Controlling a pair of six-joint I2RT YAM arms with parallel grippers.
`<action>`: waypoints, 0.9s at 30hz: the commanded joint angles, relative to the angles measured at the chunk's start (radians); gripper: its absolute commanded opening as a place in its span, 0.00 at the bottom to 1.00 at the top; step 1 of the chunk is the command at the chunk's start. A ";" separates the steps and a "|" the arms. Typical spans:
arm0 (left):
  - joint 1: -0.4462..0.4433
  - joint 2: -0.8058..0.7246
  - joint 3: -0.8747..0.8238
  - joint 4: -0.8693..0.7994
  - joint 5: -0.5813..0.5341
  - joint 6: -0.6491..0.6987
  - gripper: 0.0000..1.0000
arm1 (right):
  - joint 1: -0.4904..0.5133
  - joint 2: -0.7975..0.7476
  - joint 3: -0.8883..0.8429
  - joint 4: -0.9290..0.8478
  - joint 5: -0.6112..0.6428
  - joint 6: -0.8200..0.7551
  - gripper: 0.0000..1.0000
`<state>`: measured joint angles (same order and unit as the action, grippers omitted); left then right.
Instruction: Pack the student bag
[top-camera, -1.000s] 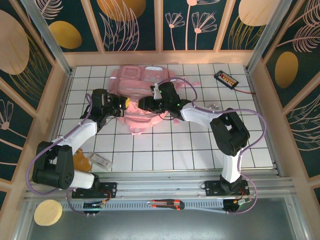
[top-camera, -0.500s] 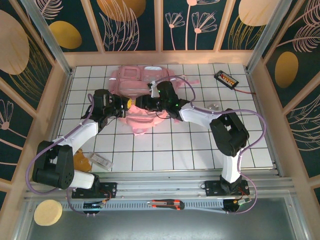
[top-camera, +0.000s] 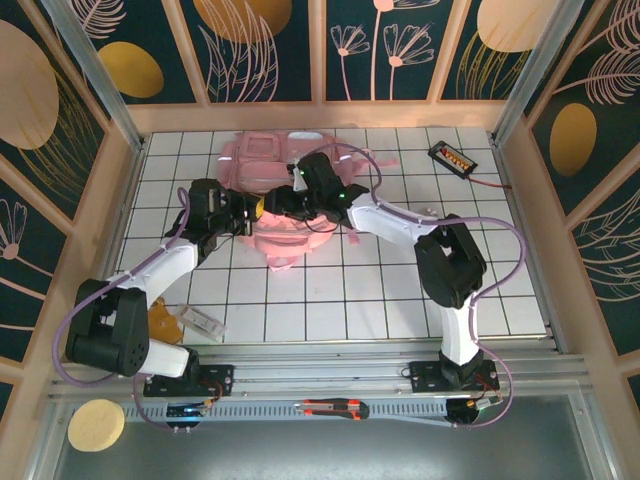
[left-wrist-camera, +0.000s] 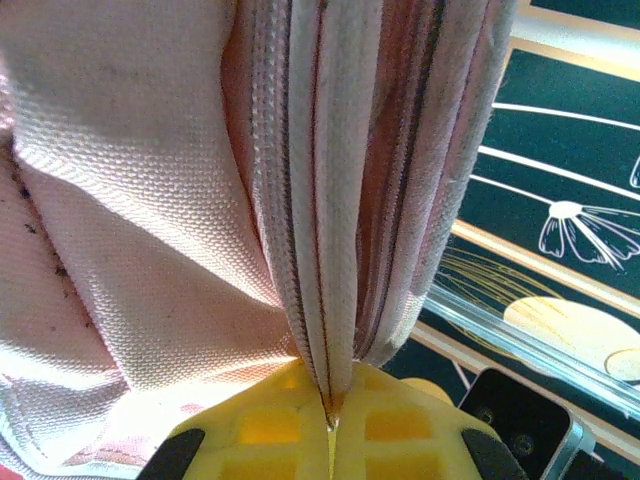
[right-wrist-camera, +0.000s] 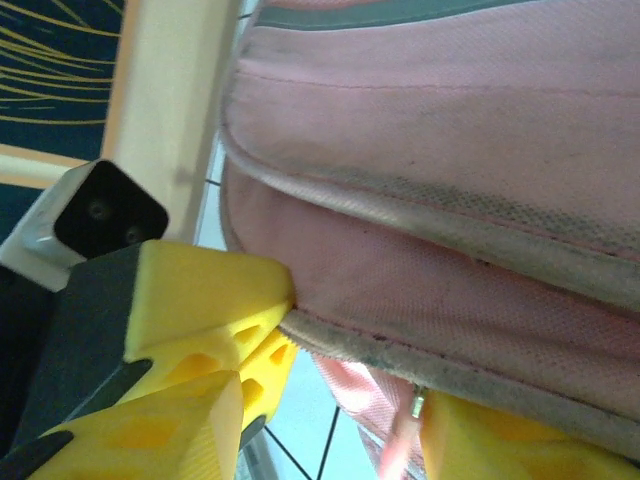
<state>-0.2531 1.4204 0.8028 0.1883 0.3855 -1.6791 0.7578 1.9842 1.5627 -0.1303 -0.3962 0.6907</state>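
The student bag (top-camera: 262, 165), a big pink backpack, lies at the back middle of the table. My left gripper (top-camera: 250, 212) is shut on the bag's near zipped edge; in the left wrist view the folded pink seam (left-wrist-camera: 320, 250) runs down into the closed yellow fingers (left-wrist-camera: 270, 425) of that gripper (left-wrist-camera: 330, 405). My right gripper (top-camera: 278, 205) sits just right of it at the same edge. In the right wrist view its jaws (right-wrist-camera: 330, 440) stand apart under the bag's grey-trimmed rim (right-wrist-camera: 450, 370), with a small metal zip pull (right-wrist-camera: 418, 405) by the right finger. The left gripper's fingers (right-wrist-camera: 205, 290) pinch that rim.
A black device with a red wire (top-camera: 452, 156) lies at the back right. A clear packet (top-camera: 203, 322) and an orange object (top-camera: 160, 322) rest near the left arm's base. A utility knife (top-camera: 335, 408) and a yellow disc (top-camera: 95, 423) lie off the table's front.
The right gripper has moved left along the bag's near edge, close to the left gripper. The left gripper has kept its hold; the bag's front has bunched slightly.
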 joint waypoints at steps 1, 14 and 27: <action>-0.028 -0.008 0.055 0.094 0.081 -0.011 0.00 | -0.009 0.061 0.090 -0.118 0.138 -0.026 0.50; -0.032 0.005 0.061 0.117 0.076 -0.027 0.00 | 0.002 0.059 0.068 -0.189 0.209 -0.076 0.25; -0.026 -0.010 0.063 0.075 0.058 0.037 0.00 | -0.002 0.047 0.107 -0.377 0.349 -0.177 0.00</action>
<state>-0.2729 1.4395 0.8124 0.1852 0.3836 -1.6875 0.7742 2.0300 1.6520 -0.3546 -0.2058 0.5774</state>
